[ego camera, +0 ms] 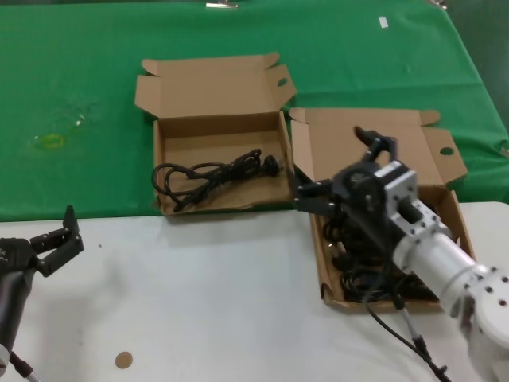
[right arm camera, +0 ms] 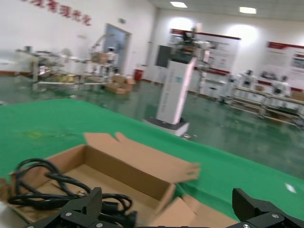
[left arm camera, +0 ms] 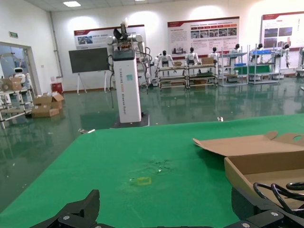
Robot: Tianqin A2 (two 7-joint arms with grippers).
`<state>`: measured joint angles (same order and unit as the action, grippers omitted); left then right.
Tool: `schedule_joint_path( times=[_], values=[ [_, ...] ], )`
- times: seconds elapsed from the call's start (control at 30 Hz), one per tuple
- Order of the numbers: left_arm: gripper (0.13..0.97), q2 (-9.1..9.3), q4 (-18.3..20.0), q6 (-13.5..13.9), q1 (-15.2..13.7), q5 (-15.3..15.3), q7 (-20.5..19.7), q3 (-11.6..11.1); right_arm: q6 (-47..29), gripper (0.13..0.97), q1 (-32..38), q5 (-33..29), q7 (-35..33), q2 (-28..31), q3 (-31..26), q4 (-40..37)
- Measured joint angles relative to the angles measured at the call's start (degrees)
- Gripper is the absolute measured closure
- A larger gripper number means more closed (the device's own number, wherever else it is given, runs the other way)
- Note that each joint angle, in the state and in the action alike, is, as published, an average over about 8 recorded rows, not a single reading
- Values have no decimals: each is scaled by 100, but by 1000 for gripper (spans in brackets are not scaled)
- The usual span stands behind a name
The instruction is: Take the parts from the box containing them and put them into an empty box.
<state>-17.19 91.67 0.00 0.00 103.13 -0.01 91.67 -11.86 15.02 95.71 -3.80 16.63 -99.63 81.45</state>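
The right gripper (ego camera: 338, 163) hangs with its fingers spread wide and nothing between them, above the far-left part of the larger box (ego camera: 445, 159) on the right. Straight below and on its near side lies the tangle of remaining cords (ego camera: 358, 274), a dark heap filling most of that box, partly hidden by the arm itself. So the thing to grasp lies downward and slightly nearer from the fingertips, not sideways. The heap shows no clear long axis (the loops overlap too much to tell).

To the left, the smaller box (ego camera: 171, 171) already holds one cord bundle (ego camera: 215, 175), stretched left to right across its floor.

The left gripper (ego camera: 56, 243) waits, fingers apart and empty, low at the near-left edge over the white table (ego camera: 207, 302), well apart from both boxes. The right arm is plainly nearer.
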Motion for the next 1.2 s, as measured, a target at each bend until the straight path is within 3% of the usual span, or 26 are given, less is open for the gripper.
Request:
schedule_joint_path(
  times=[0.5, 1.2],
  values=[
    [132, 0, 0, 0, 0, 0, 0, 0, 947, 129, -1200, 593, 304, 45, 635, 816],
    [132, 0, 0, 0, 0, 0, 0, 0, 1012, 129, -1281, 633, 325, 48, 679, 872]
  ],
)
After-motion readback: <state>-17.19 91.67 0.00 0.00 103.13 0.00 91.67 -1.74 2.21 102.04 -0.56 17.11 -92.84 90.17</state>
